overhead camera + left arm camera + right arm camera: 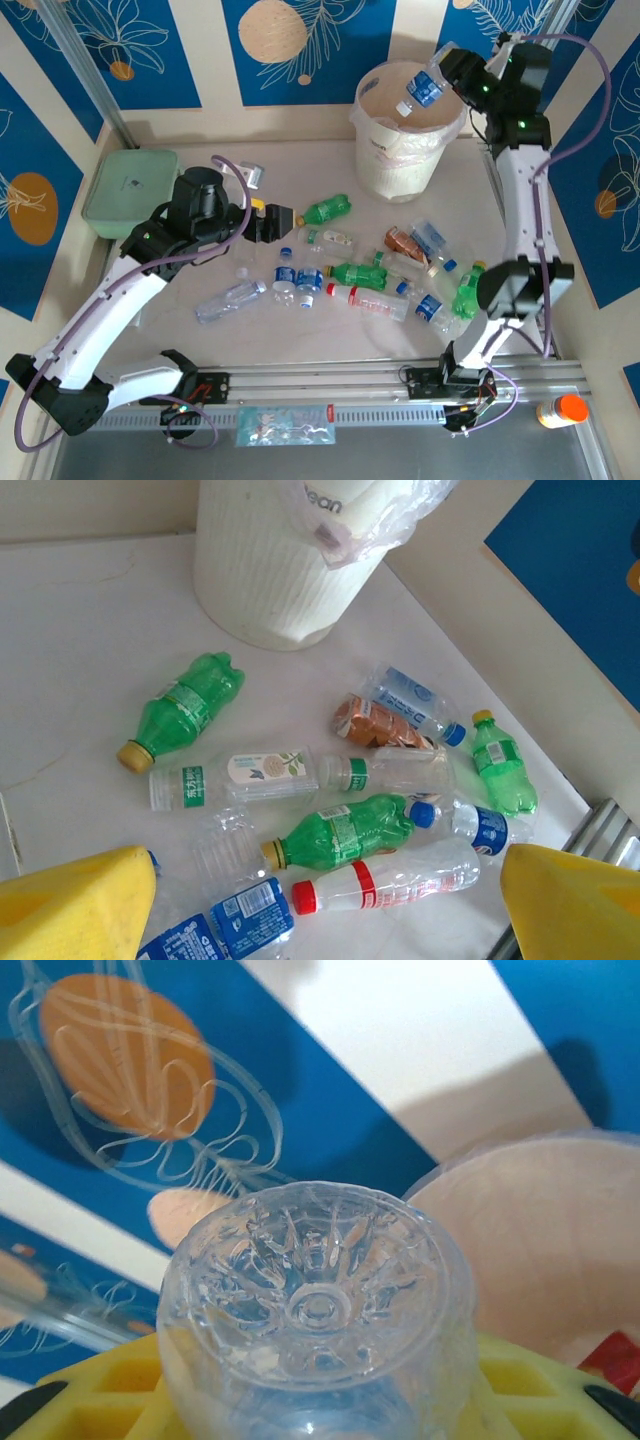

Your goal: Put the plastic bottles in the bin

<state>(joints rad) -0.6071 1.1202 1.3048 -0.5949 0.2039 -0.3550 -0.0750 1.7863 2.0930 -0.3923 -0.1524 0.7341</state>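
Observation:
Several plastic bottles (pixel 355 275), clear or green, lie scattered on the table in front of the bin (pixel 405 150). My left gripper (pixel 277 220) hovers open over their left side with nothing between its yellow fingers (pixel 75 905). Below it lie a green bottle (pixel 345 830), a red-capped clear bottle (pixel 390 880) and a blue-labelled one (pixel 225 920). My right gripper (pixel 450 72) is shut on a clear blue-labelled bottle (pixel 425 88), held tilted over the bin's rim. In the right wrist view that bottle's base (pixel 315 1300) sits between the fingers, with the bin's inside (pixel 540 1240) behind it.
A pale green lidded box (pixel 128 190) stands at the left edge of the table. An orange-capped bottle (pixel 562 410) stands beyond the metal rail (pixel 380 380) at the near right. A flat packet (pixel 285 425) lies near the front edge. Blue patterned walls enclose the table.

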